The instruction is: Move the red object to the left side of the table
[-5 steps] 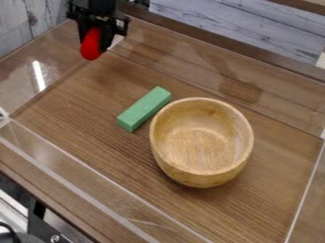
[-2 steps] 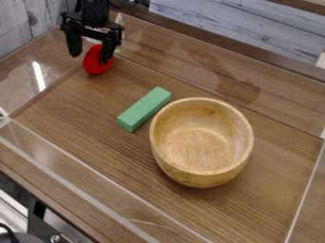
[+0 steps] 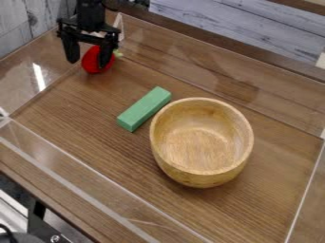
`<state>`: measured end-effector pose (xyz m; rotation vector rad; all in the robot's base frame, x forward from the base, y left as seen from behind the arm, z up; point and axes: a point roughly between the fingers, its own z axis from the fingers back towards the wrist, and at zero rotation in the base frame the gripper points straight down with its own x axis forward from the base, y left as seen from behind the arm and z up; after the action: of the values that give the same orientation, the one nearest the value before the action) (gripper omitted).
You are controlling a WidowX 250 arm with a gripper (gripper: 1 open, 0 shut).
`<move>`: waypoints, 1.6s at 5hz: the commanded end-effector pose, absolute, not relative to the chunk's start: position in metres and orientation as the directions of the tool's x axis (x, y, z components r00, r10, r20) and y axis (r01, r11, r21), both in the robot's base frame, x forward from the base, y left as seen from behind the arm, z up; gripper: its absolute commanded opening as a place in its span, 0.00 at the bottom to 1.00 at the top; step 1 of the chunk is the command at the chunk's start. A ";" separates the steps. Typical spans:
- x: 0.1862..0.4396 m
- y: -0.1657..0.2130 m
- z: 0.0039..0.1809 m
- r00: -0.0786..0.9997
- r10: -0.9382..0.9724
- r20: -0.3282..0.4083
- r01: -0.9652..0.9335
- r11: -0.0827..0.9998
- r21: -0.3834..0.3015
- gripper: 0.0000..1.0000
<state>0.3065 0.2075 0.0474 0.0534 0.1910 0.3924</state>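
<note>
Wood-grain table point(image 3: 76, 123); gripper point(image 3: 89, 49) spread wide over the red object point(image 3: 95, 63), released; green block point(image 3: 143, 108) beside wooden bowl point(image 3: 202, 141).

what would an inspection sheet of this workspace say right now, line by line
surface: dark wood-grain table, enclosed by clear acrylic walls
job's things: red object rests on the table at the far left of the view, under the gripper
clutter: green block lies flat near the middle; wooden bowl stands upright beside it, empty
grippers: gripper open, pointing down, fingers on either side of the red object, not clamping it
cables: black cable at the bottom left corner
surroundings: pale plank wall behind the table
</note>
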 end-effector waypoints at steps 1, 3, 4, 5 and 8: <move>0.303 0.215 0.092 0.914 0.400 -0.074 -0.396 0.916 0.065 1.00; 0.301 0.215 0.099 0.911 0.408 -0.066 -0.407 0.913 0.023 1.00; 0.301 0.216 0.101 0.909 0.412 -0.063 -0.412 0.911 0.009 1.00; 0.302 0.218 0.104 0.908 0.415 -0.060 -0.416 0.909 -0.005 1.00; 0.309 0.215 0.098 0.904 0.422 -0.068 -0.425 0.905 -0.033 1.00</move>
<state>0.3037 0.2087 0.0708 -0.0794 0.1394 0.4322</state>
